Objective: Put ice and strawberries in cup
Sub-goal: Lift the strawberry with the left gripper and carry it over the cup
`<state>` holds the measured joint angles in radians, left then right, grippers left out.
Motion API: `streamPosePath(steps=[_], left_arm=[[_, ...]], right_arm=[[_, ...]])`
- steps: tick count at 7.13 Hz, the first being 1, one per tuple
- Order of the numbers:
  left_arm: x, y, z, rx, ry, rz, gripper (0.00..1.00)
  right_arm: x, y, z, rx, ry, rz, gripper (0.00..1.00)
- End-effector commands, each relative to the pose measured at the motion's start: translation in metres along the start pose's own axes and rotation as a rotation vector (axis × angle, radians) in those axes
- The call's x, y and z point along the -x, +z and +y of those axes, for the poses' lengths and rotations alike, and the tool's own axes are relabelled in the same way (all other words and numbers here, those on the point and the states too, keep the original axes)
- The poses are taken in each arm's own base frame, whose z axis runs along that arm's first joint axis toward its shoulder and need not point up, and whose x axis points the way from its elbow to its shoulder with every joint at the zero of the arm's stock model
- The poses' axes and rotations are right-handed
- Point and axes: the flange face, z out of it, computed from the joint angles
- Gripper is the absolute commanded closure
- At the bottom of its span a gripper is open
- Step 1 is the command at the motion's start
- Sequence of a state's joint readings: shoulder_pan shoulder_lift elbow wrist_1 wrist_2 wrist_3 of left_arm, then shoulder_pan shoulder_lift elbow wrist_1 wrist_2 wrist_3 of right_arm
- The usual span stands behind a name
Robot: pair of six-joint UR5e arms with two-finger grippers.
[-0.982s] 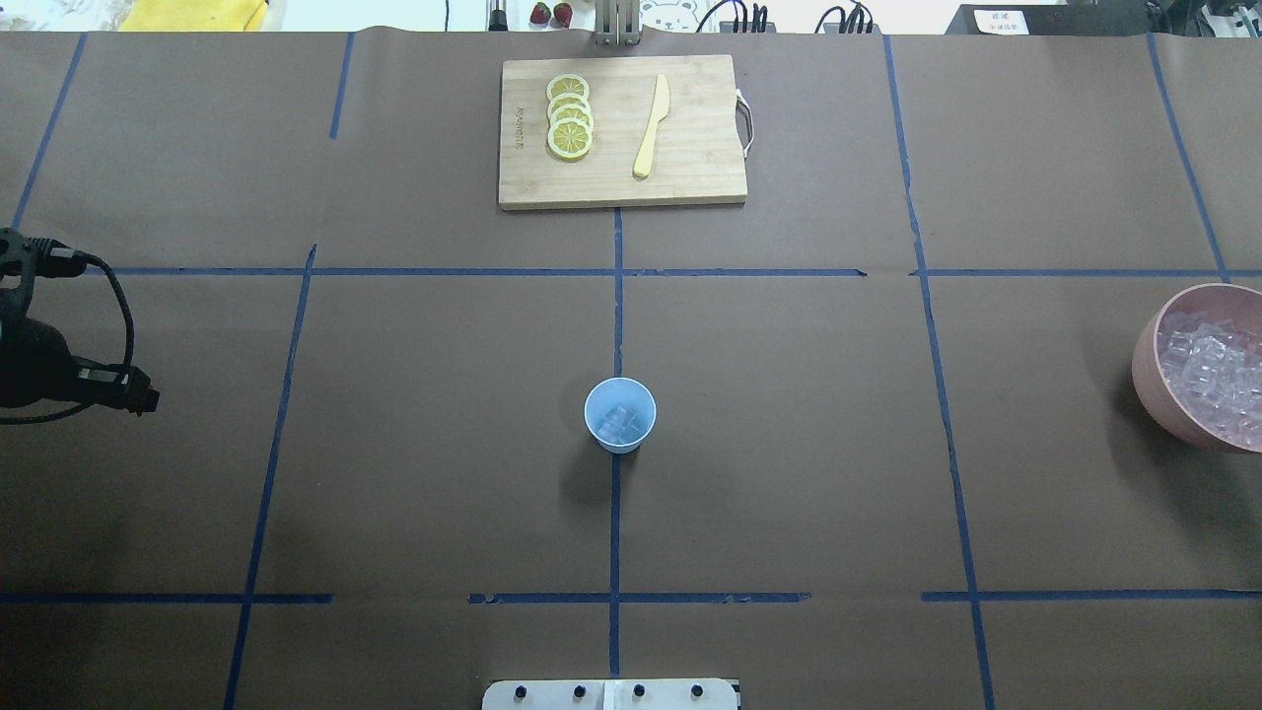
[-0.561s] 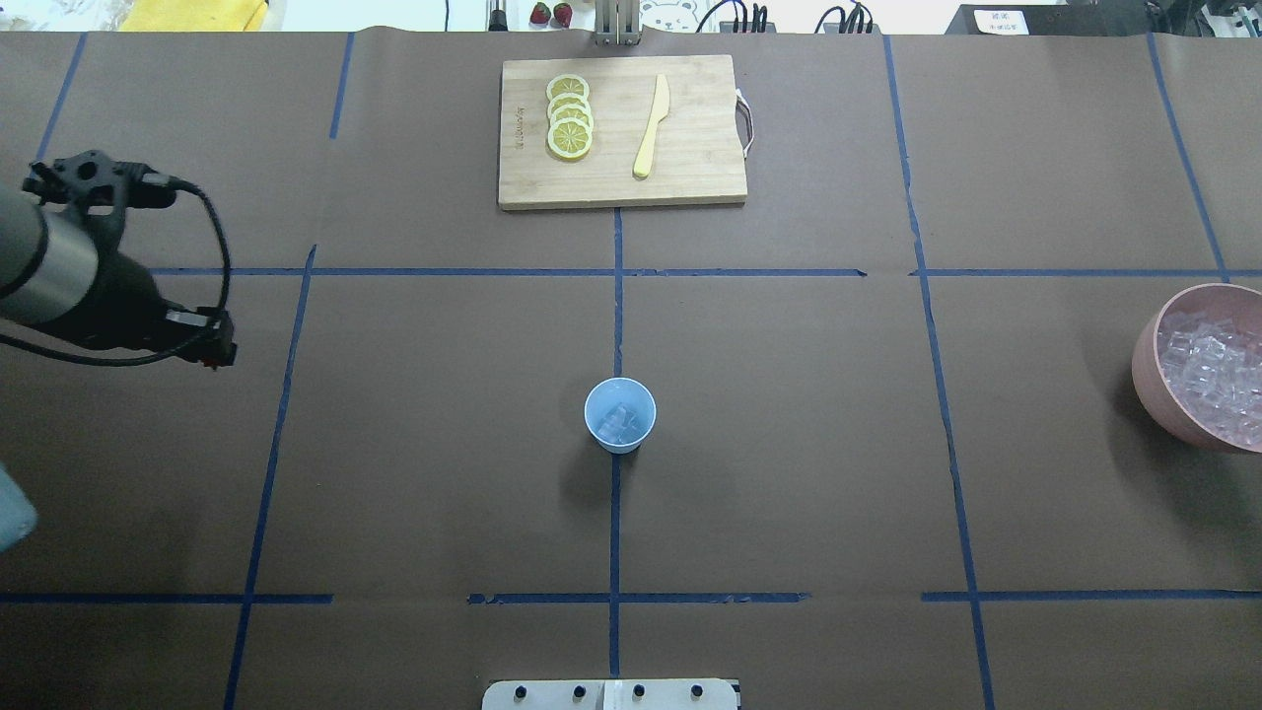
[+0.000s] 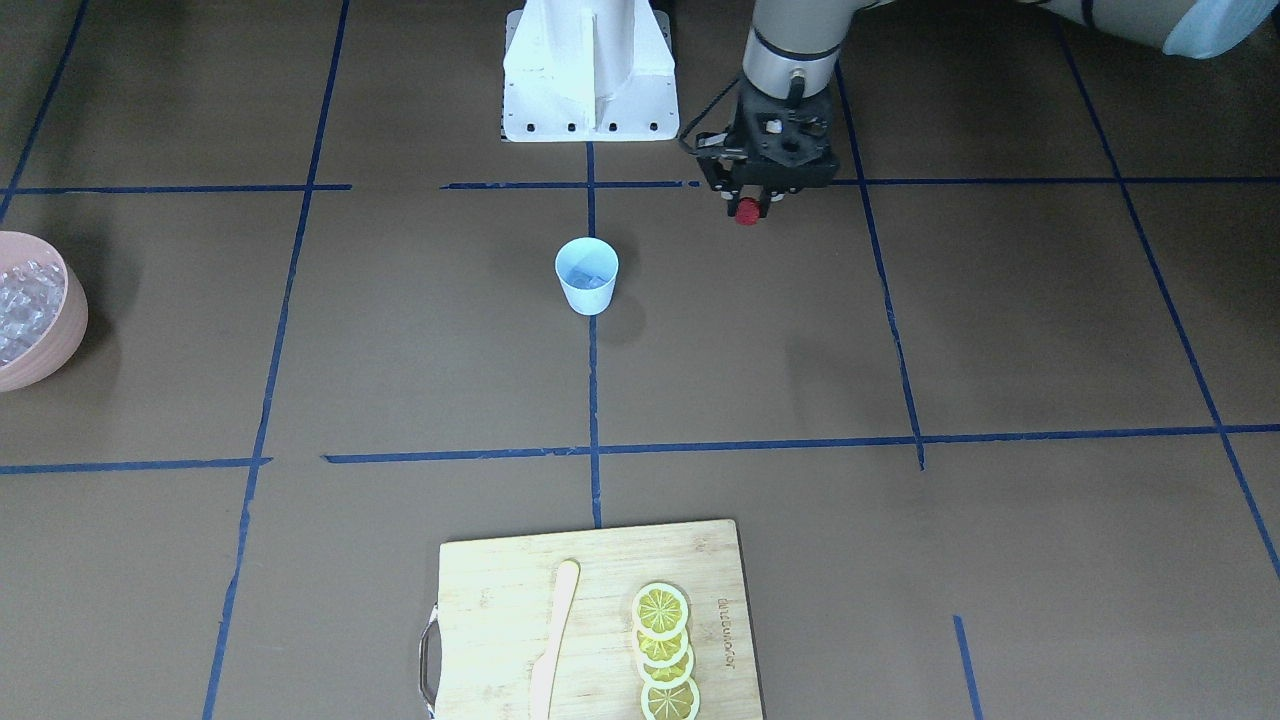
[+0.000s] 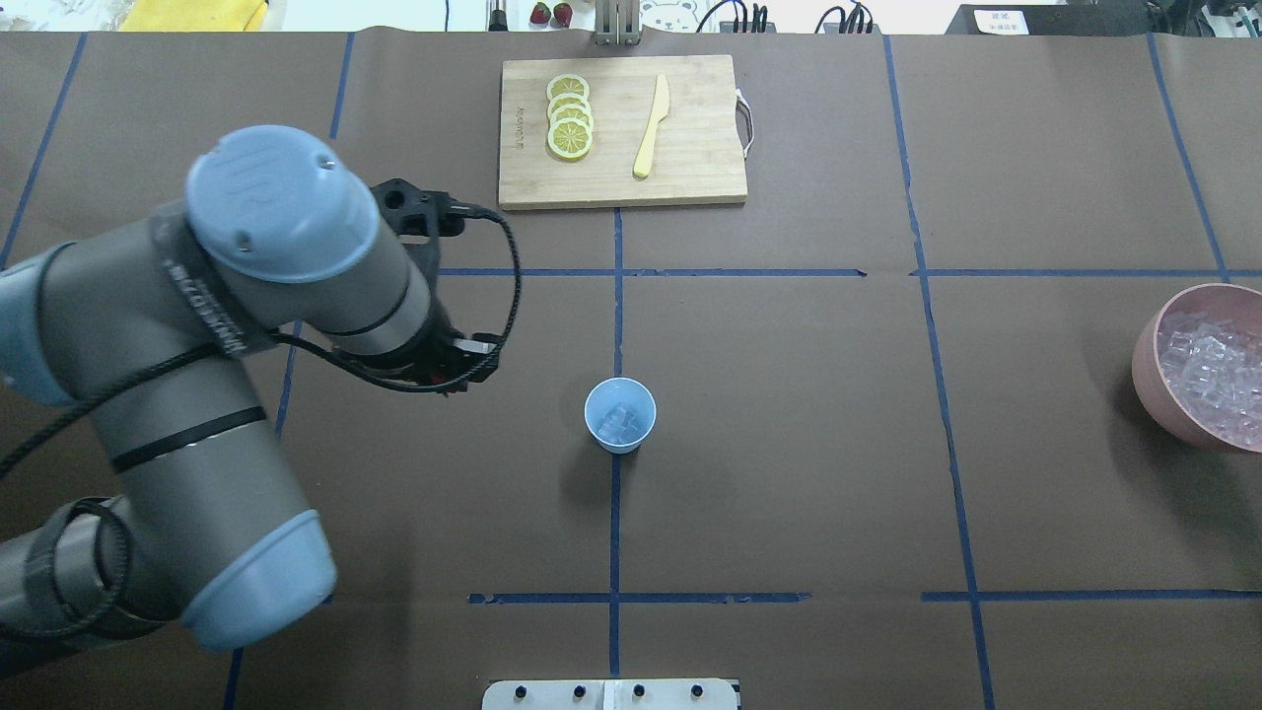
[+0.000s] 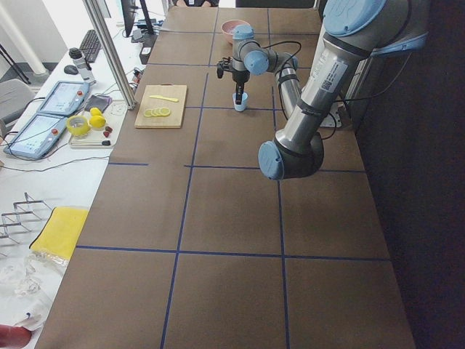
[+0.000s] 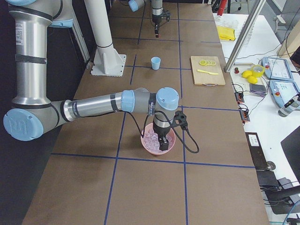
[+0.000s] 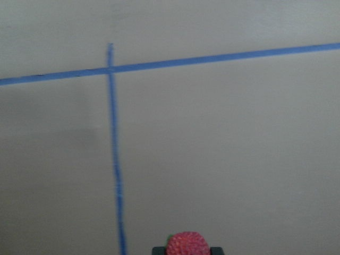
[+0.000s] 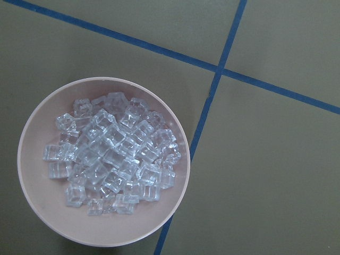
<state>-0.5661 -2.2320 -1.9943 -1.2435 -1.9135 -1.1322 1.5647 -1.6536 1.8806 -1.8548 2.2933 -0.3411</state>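
Note:
The light-blue cup [image 4: 620,415] stands at the table's middle with a few ice cubes [image 4: 618,423] inside; it also shows in the front view [image 3: 587,275]. My left gripper [image 3: 747,203] is shut on a small dark-red strawberry [image 3: 747,211], held above the table to the cup's left, apart from it. The berry shows at the bottom of the left wrist view [image 7: 187,245]. The heap of ice [image 8: 111,154] fills the pink bowl [image 8: 175,202] at the far right. My right gripper [image 6: 163,142] hangs to the right of that bowl; I cannot tell whether it is open or shut.
A wooden cutting board [image 4: 690,168] with lemon slices [image 4: 570,118] and a pale knife [image 4: 652,126] lies at the far middle. Two more berries [image 4: 551,13] sit beyond the table's far edge. The robot's base [image 3: 587,70] stands at the table's near edge.
My left arm has swung in from the table's left edge to the right, toward the cup. The cup, bowl and board have not moved.

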Motion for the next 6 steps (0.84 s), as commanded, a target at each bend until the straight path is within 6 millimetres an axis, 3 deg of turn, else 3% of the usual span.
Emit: streamPosePath(steps=[1,2,3,6], left_arm=[[-0.091,0.012,-0.006,-0.015,-0.059,-0.008,1.0],[-0.116,0.024,-0.012,-0.008,-0.087,-0.018,1.0],[-0.128,0.04,0.002,0.003,-0.093,0.016,1.0],[-0.129,0.053,0.0,0.004,-0.121,0.001,1.0]], right_arm=[[0.0,0.0,0.0,-0.001,-0.001,0.0,0.01],[0.0,0.0,0.0,0.0,0.0,0.0,0.01],[0.0,0.0,0.0,0.0,0.0,0.0,0.01],[0.0,0.0,0.0,-0.001,-0.001,0.002,0.01]])
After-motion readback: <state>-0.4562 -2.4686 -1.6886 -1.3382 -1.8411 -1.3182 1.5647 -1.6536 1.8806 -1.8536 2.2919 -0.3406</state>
